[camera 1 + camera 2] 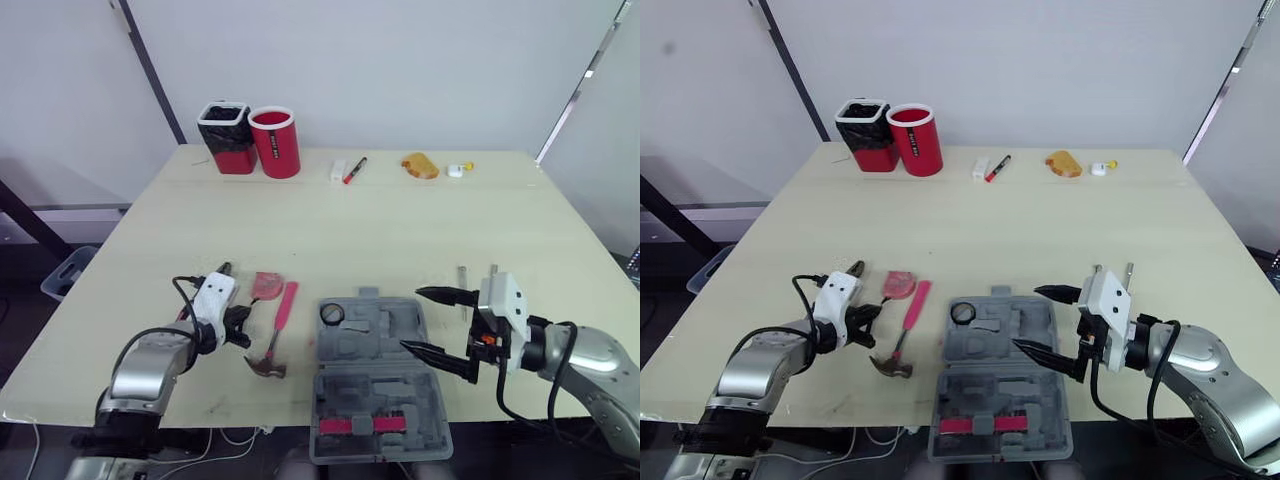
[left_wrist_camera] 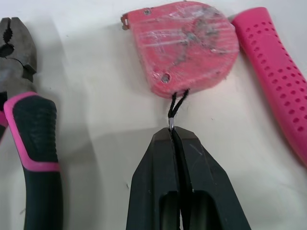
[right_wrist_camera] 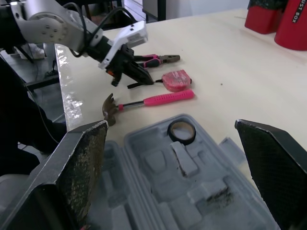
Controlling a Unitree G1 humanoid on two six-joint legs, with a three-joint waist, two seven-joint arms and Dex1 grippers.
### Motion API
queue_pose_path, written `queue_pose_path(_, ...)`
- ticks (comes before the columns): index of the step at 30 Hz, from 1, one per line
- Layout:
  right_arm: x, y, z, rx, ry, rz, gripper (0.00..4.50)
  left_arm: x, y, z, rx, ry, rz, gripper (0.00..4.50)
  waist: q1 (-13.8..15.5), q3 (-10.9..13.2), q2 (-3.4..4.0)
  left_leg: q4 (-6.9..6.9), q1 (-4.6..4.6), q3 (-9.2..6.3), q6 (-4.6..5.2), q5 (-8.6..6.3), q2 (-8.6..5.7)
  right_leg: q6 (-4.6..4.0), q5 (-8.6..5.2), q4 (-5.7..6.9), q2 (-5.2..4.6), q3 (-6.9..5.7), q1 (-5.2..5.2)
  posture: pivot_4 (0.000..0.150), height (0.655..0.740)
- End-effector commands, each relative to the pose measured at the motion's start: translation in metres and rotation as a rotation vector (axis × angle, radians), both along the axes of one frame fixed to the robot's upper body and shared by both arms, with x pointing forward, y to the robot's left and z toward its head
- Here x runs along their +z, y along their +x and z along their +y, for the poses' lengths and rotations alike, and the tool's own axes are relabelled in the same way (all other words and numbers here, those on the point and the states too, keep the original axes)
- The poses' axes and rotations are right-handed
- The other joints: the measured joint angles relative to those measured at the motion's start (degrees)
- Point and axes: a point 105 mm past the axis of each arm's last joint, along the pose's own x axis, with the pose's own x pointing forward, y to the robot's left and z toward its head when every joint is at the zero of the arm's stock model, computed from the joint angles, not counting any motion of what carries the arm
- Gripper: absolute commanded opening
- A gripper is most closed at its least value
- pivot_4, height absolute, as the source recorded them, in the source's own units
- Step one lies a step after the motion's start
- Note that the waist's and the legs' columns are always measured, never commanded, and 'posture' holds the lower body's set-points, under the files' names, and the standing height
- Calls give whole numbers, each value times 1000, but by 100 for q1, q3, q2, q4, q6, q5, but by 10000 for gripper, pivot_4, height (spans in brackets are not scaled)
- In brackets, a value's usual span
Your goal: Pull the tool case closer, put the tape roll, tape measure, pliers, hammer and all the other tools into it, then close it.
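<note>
The grey tool case (image 1: 395, 345) lies open at the lower centre of the left eye view, by the table's near edge, with the black tape roll (image 1: 332, 313) seated in a recess at its upper left corner. The right gripper (image 1: 410, 320) hangs at the case's right side with its two fingers spread wide and nothing between them. Left of the case, the hammer (image 1: 281, 322) lies on the table (image 1: 400, 220), its pink handle pointing up the frame and its head toward the near edge. The pink tape measure (image 1: 266, 287) sits just beside the handle's upper end, and the pliers (image 2: 29, 120) lie further left. The left gripper (image 2: 172, 133) has its fingers pressed together, pinching the tape measure's black cord loop at their tips. Two thin metal tools (image 1: 463, 280) lie just above the right gripper.
</note>
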Motion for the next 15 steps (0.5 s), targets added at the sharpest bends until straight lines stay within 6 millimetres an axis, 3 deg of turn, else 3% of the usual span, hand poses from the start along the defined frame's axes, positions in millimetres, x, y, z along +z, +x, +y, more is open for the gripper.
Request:
queue_pose_path(1,7,-10,7,52,-3,-43,45000,2,-29,16,1,1,19,568,-85,0,-1,-2,0,-3,0,0,2,0,0,0,-1,2,-1,1500,7400)
queue_pose_path(9,7,-19,10,144,-26,-40,45000,-3,-77,40,40,36,100,568,-85,-1,-1,-2,7,-5,0,0,11,-18,-10,3,-10,1,-2,1500,7400)
queue_pose_path(15,4,-25,9,195,-43,-40,45000,-7,-102,38,39,17,155,568,-88,-1,-1,-3,6,-3,-1,-1,11,-19,-11,2,-18,0,-4,1500,7400)
